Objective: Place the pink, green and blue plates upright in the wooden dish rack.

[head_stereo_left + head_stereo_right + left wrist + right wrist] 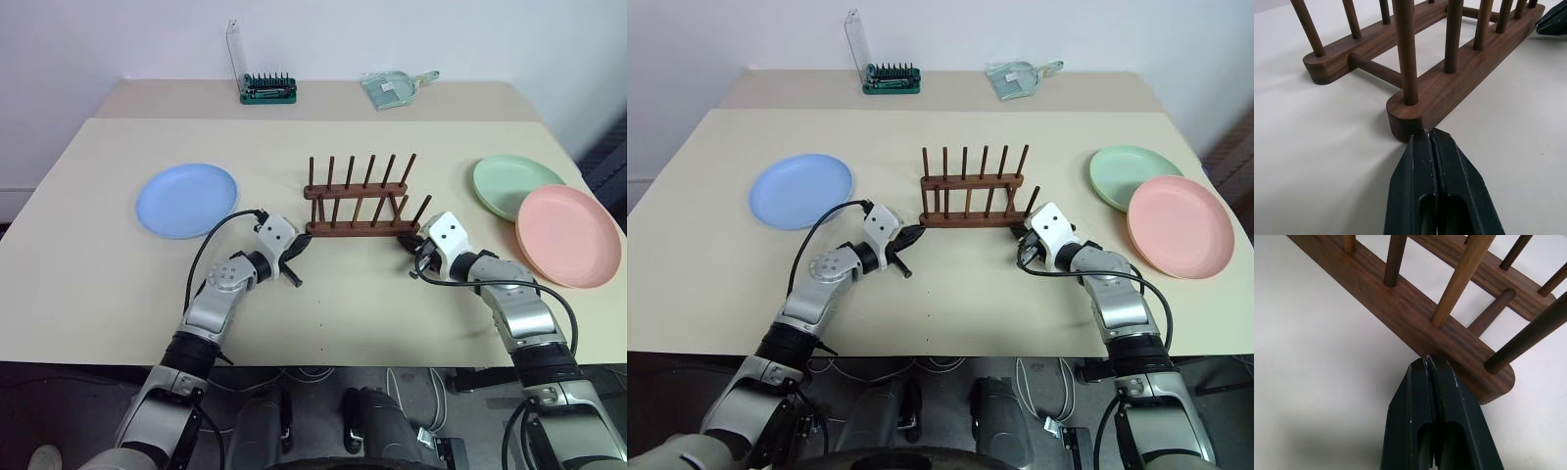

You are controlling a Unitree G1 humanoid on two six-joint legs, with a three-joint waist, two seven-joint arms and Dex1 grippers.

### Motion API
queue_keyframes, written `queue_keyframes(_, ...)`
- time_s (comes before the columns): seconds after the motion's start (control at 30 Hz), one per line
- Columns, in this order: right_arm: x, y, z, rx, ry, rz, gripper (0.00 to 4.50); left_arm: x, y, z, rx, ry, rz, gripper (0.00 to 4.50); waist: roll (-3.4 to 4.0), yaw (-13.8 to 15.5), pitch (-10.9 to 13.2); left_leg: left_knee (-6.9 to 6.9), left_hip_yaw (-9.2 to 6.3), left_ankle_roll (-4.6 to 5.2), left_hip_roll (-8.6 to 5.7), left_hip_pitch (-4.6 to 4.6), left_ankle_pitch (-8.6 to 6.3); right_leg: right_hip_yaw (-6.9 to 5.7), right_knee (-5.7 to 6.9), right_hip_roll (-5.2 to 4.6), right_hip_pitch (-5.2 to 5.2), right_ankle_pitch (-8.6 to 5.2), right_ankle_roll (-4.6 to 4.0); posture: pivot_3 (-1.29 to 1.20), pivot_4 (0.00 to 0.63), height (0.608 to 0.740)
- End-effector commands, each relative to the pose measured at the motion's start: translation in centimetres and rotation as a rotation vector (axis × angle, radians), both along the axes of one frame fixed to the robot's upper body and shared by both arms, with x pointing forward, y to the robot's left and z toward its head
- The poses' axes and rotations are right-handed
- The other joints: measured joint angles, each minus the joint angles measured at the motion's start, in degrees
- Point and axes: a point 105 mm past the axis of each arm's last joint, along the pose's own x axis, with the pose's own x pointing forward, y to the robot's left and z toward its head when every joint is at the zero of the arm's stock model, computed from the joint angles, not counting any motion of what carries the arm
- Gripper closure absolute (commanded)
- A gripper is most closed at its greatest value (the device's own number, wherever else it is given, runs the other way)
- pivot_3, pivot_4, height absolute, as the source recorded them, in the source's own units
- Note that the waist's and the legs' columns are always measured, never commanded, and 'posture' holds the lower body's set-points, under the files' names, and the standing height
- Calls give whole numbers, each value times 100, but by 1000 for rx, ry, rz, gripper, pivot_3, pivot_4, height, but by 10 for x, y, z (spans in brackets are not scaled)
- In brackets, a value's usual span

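From the head camera, the wooden dish rack stands in the middle of the beige table, with no plate in it. The blue plate lies flat to the left of the rack. The green plate and the pink plate lie flat to the right of it, and the pink one overlaps the green one's near edge. The left gripper is at the left end of the rack's near rail, and the right gripper is at the right end of the same rail. Far behind, near the wall, stand a green bit holder and a small pale green dustpan.

In the left wrist view, the two black fingers are pressed together and hold nothing. Their tips reach the rounded end of the near rail.

In the right wrist view, the fingers are also pressed together and empty. Their tips meet the side of the near rail, close to its rounded end.
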Motion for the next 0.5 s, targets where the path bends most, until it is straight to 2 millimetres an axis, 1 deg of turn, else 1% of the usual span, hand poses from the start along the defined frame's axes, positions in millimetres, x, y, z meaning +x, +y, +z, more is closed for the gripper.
queue_keyframes(0.03,-11,-7,23,12,-56,32,4500,-5,8,-3,-4,13,2,4480,0,4,0,0,0,0,0,-1,0,0,-1,0,0,0,0,0,150,740)
queue_keyframes(0.07,-17,-11,29,24,-53,42,4500,-10,8,2,-26,8,-21,4480,0,0,0,-1,0,0,0,-3,0,0,-2,0,-2,-1,1,0,150,740)
queue_keyframes(0.17,-35,-36,45,6,-31,9,3725,-30,6,21,-104,-8,-143,4500,0,0,1,-7,3,2,0,-16,-1,1,-6,-5,-12,-4,10,0,150,740)
queue_keyframes(0.23,-39,-58,56,-24,-47,-56,2726,-46,1,32,-129,-11,-250,4500,-1,4,3,-9,6,4,-1,-19,-3,0,-9,-14,-16,-5,9,0,150,740)
queue_keyframes(0.27,-40,-65,60,-31,-55,-82,2231,-51,0,34,-134,-7,-284,4500,-3,4,3,-9,6,3,-1,-19,-3,-1,-9,-16,-16,-6,7,0,150,740)
queue_keyframes(0.3,-40,-75,64,-45,-67,-119,1745,-57,-2,36,-129,-5,-327,4500,-3,5,3,-9,5,2,-1,-18,-3,-1,-11,-16,-16,-6,7,0,150,740)
queue_keyframes(0.33,-40,-88,68,-68,-81,-175,1153,-63,-6,37,-113,-8,-377,4500,-3,5,3,-8,5,2,-1,-16,-3,-1,-10,-15,-14,-6,5,0,150,740)
queue_keyframes(0.37,-39,-97,70,-83,-90,-211,570,-67,-8,38,-101,-9,-410,4500,-3,4,3,-6,4,0,-1,-13,-4,-1,-10,-15,-12,-6,4,0,150,740)
queue_keyframes(0.4,-39,-108,72,-86,-98,-263,174,-72,-11,38,-92,-3,-455,4500,-2,4,3,-6,4,-1,-1,-13,-4,-1,-10,-16,-12,-5,3,0,150,740)
queue_keyframes(0.43,-39,-118,72,-91,-98,-307,37,-76,-14,39,-85,-2,-493,4500,-2,3,3,-6,4,-2,-1,-12,-4,-1,-10,-16,-12,-5,3,0,150,740)
queue_keyframes(0.5,-39,-134,66,-122,-81,-387,37,-81,-19,41,-81,-1,-553,4500,-2,4,3,-6,5,-1,-1,-12,-4,-1,-12,-15,-12,-5,3,0,150,740)
